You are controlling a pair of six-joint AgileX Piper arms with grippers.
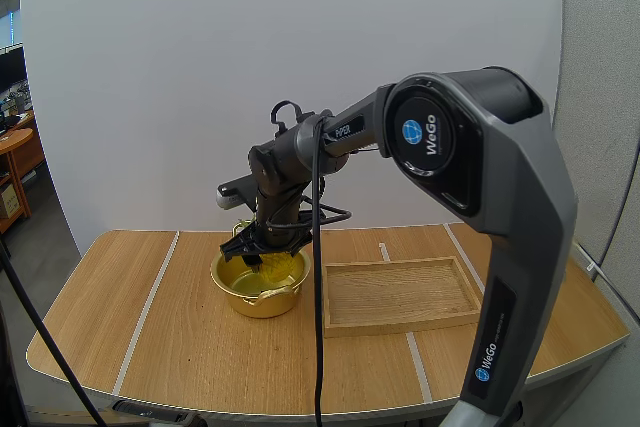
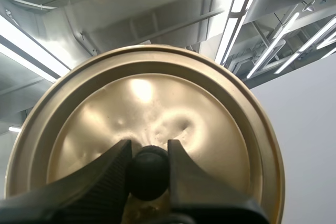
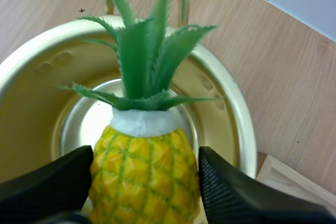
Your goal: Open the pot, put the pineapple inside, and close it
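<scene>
the pineapple [image 3: 144, 174] is sitting clamped by its yellow body in my right gripper [image 3: 146, 190], green leaves fanning out over the bowl of the open pot [image 3: 233, 114]. from above, that gripper is down at the pot's mouth, and the pot is standing on the table [image 1: 170, 327] just beside the wooden tray [image 1: 400, 297]. my left gripper [image 2: 149, 177] is pinching the black knob [image 2: 149, 166] of the lid [image 2: 157, 98], holding it away from the pot. i'm reading this as the lowering step: centring the fruit over the floor, going straight down so the leaves are clearing the rim, and releasing only once it's resting on the bottom.
</scene>
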